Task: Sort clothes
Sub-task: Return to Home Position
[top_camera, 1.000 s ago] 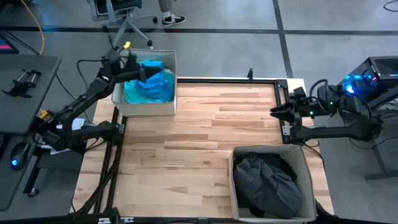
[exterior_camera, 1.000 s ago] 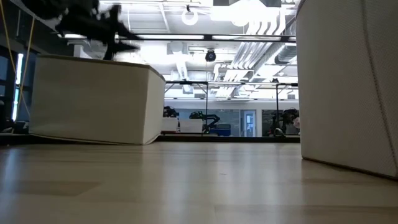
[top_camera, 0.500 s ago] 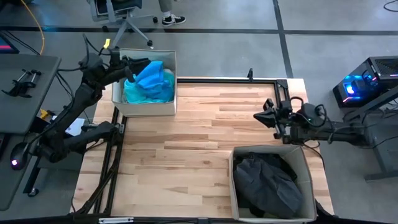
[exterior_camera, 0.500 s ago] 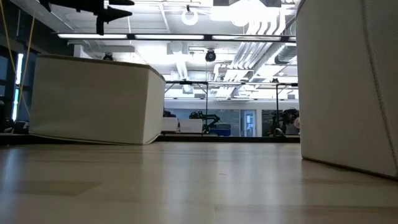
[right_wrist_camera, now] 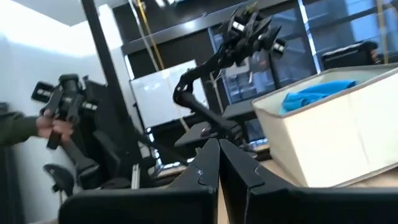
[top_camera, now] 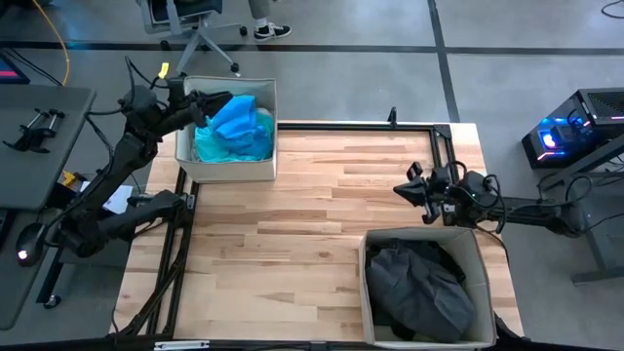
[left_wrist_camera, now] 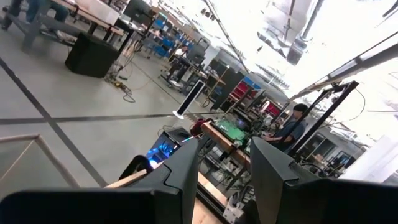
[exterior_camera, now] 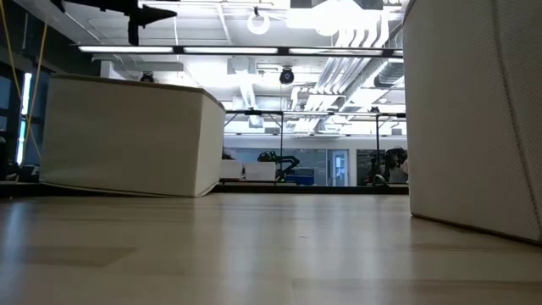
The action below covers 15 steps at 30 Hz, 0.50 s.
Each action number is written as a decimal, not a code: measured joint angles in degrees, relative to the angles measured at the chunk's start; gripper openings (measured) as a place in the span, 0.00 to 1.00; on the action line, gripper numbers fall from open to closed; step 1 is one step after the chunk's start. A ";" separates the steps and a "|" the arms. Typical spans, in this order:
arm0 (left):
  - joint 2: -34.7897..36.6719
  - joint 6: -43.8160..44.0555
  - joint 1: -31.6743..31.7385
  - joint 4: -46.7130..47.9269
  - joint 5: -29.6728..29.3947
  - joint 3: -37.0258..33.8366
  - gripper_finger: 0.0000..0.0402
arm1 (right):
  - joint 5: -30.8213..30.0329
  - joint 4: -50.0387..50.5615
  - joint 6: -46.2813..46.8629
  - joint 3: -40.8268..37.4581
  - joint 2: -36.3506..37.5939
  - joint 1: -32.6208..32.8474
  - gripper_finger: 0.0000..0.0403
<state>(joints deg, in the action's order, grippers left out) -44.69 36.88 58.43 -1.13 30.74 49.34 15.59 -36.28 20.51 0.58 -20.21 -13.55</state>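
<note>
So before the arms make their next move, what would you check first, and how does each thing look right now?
1. Left gripper empty: ok. It is open above the far bin, holding nothing.
2. Right gripper empty: ok. It is shut on nothing, over the table's right side.
3. Table free of stray garments: ok. The high view shows only bare wood.
4. Turquoise clothes inside the far bin: ok.
5. Dark clothes inside the near bin: ok.
6. People clear of the arms: cannot tell. A person's hand shows beyond the table.
</note>
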 joint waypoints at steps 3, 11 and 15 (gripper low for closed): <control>0.91 0.02 0.00 -0.07 -0.02 0.00 0.23 | 0.95 0.49 0.32 0.00 0.00 0.50 0.00; 2.39 0.00 0.00 0.00 0.28 0.00 0.23 | 0.95 5.05 6.41 0.00 -0.02 0.53 0.00; 2.39 0.24 0.00 0.02 0.31 0.00 0.23 | 0.93 8.25 6.51 0.00 -0.04 0.53 0.00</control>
<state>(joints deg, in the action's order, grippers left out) -42.30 37.12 58.43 -1.10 31.05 49.34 16.52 -28.03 27.02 0.58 -20.24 -13.02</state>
